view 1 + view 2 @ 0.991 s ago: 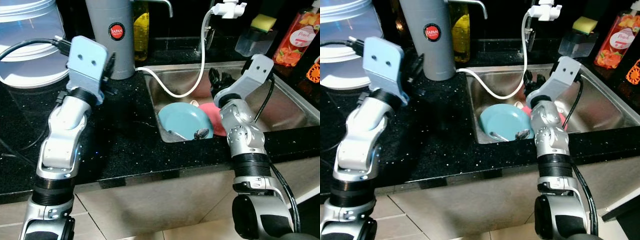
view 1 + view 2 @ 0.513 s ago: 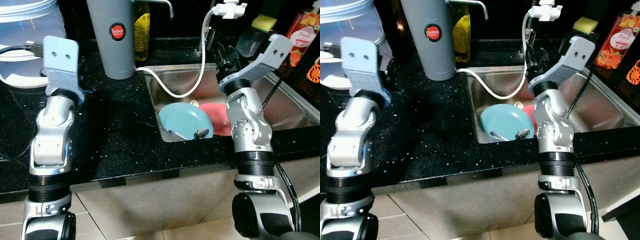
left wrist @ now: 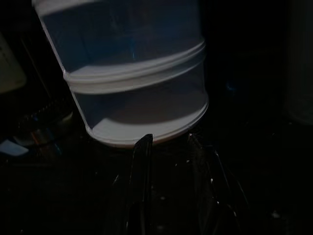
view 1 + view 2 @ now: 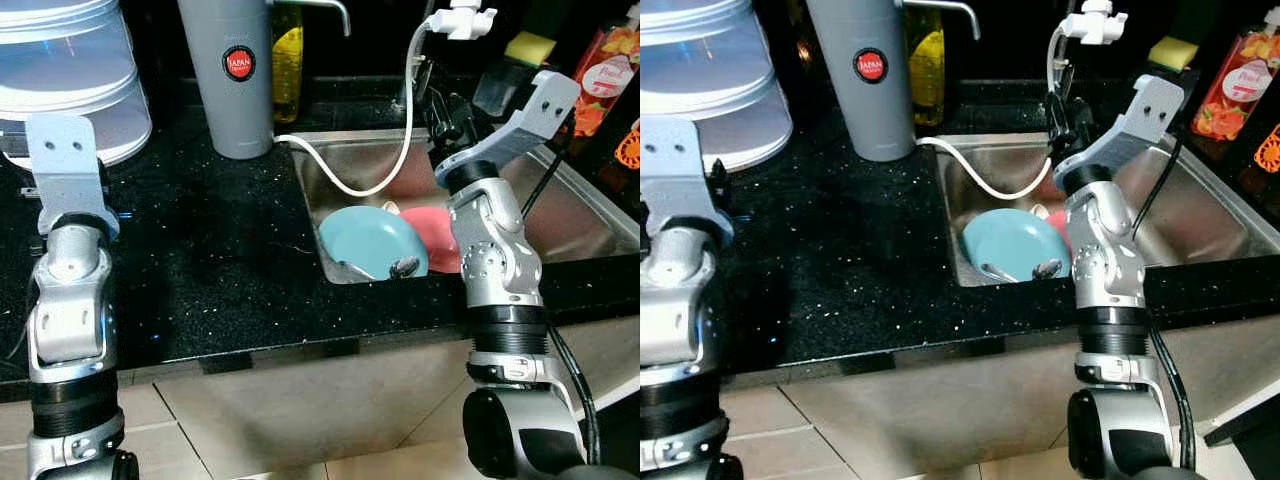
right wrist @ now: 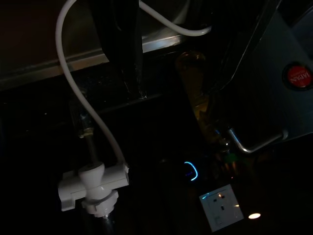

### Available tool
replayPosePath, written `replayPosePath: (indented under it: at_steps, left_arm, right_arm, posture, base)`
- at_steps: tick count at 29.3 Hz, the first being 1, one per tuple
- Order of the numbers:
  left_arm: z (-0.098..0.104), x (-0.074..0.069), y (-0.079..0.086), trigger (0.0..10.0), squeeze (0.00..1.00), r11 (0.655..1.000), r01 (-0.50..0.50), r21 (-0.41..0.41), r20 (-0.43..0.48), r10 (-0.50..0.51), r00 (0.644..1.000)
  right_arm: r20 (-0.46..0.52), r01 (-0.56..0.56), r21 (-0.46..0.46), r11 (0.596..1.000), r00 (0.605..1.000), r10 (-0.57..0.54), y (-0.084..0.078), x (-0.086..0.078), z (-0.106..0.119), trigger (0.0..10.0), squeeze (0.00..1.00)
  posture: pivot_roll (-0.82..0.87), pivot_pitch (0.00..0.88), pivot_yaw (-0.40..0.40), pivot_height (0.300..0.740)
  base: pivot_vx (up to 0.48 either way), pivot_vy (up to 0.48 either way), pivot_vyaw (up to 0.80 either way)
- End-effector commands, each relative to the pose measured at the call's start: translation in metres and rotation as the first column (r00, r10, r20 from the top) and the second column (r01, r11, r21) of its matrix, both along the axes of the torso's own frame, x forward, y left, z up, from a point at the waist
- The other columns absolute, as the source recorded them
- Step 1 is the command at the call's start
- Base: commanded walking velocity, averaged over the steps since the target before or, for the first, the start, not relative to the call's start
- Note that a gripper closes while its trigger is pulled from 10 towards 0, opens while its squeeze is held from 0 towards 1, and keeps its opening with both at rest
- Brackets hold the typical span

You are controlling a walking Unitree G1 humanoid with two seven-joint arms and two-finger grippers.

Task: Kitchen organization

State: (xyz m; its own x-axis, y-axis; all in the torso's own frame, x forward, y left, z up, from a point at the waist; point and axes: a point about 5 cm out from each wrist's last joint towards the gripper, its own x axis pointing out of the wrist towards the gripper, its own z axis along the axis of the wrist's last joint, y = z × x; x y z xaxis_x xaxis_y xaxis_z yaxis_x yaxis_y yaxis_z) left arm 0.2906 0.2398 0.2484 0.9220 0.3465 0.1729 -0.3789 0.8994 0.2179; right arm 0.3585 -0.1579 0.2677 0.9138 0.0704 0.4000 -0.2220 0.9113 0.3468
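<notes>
Plates, a blue plate (image 4: 372, 241) over a pink plate (image 4: 440, 236) at the sink's (image 4: 580, 215) front edge, look slippery, best gripped by rims; right gripper (image 4: 447, 106) state indiscernible, left gripper (image 3: 168, 147) empty, parted.

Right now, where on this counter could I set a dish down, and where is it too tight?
Bare room: the black counter between the grey canister, the tiered clear container and the sink edge. Crowded: the sink's front-left corner, where the blue plate, pink plate and spoons lie under the white hose, by the right gripper.
</notes>
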Motion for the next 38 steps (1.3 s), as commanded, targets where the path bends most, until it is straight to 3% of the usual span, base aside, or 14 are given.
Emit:
replayPosePath:
  at_steps: [1,38]
  left_arm:
    - [0.0015,-0.0023,-0.0018,10.0,0.0,1.0,-0.014,0.026,0.018,0.013,1.0]
    - [-0.0066,-0.0079,-0.0022,10.0,0.0,1.0,-0.029,0.004,0.03,0.029,0.999]
  right_arm:
    - [-0.035,-0.002,0.005,1.0,0.999,0.002,-0.0013,0.0006,-0.0086,10.0,0.0]
    - [-0.074,-0.012,-0.007,1.0,0.997,0.012,-0.0014,0.0027,-0.0183,10.0,0.0]
  posture:
    - [0.18,0.006,-0.062,0.74]
    - [0.17,0.002,-0.064,0.74]
  base:
    - [0.0,0.0,0.0]
    - [0.0,0.0,0.0]
